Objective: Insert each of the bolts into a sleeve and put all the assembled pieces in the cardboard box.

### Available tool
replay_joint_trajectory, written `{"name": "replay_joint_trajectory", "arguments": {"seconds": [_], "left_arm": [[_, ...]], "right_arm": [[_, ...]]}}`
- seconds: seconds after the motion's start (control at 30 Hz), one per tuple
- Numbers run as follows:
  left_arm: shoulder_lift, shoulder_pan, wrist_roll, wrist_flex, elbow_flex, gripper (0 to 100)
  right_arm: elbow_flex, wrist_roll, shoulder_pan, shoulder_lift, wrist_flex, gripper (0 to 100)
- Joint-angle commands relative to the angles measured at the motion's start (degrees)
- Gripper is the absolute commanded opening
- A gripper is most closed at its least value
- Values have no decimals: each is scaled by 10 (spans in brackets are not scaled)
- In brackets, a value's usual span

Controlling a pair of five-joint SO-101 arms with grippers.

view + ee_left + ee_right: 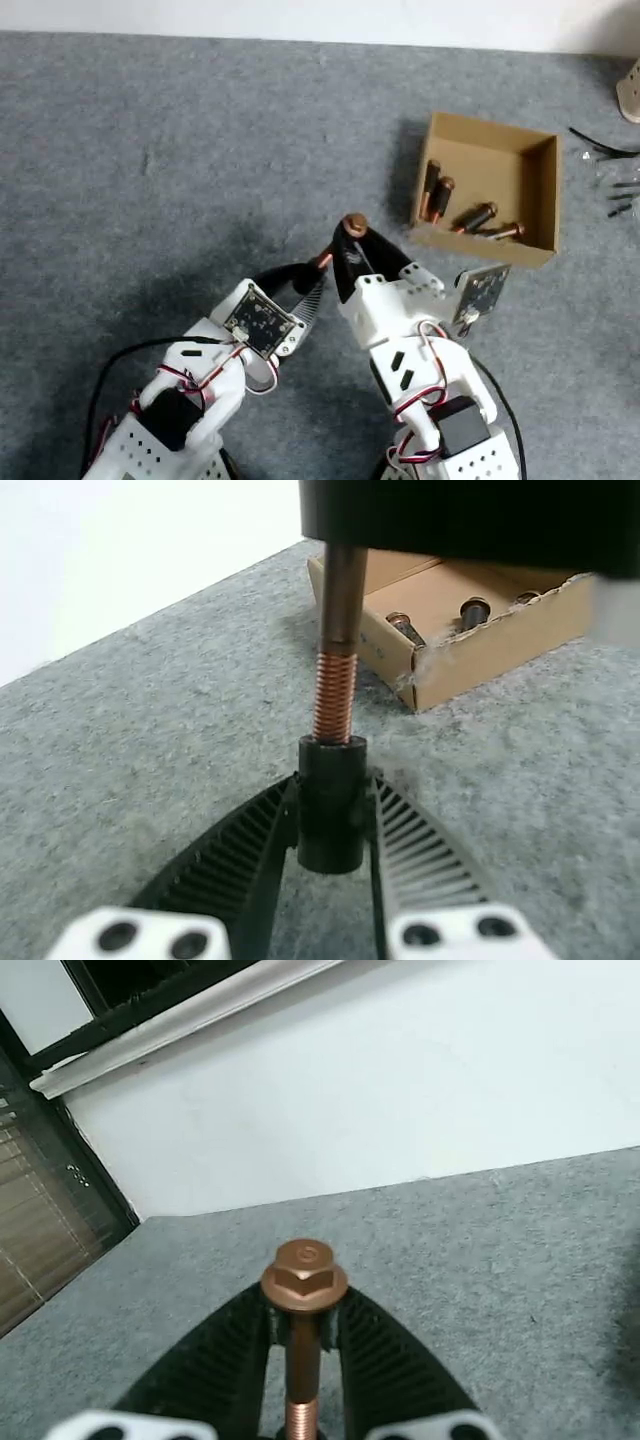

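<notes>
Bolt (303, 1278) in R gripper (303, 1312), tip in sleeve (331, 805).

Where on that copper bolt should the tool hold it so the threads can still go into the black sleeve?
Take the bolt on its smooth shank just under the hex head, closing from the sides. The head stops slipping, and the threaded end is left free for the sleeve. The right tool holds it that way.
</notes>
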Motion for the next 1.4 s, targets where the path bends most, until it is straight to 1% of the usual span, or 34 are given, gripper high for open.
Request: {"name": "replay_joint_trajectory", "arguments": {"seconds": [0.0,0.7,0.87,1.07,1.17,1.23,1.37], "left_arm": [[-13,6,2,-16,-32,7],[-13,10,2,-12,-94,7],[-13,10,2,-11,-116,7],[-13,10,2,-11,-117,7],[-13,9,2,5,-124,7],[-13,6,2,14,-127,7],[-13,-14,2,13,-113,7]], "right_arm": [[-4,-2,1,-8,-6,5],[0,-4,0,-3,-7,5],[41,-3,0,-3,-54,5],[51,-2,0,-3,-58,10],[51,-2,0,-3,-58,11],[51,-2,0,-4,-58,33],[49,-2,0,-5,-56,115]]}}
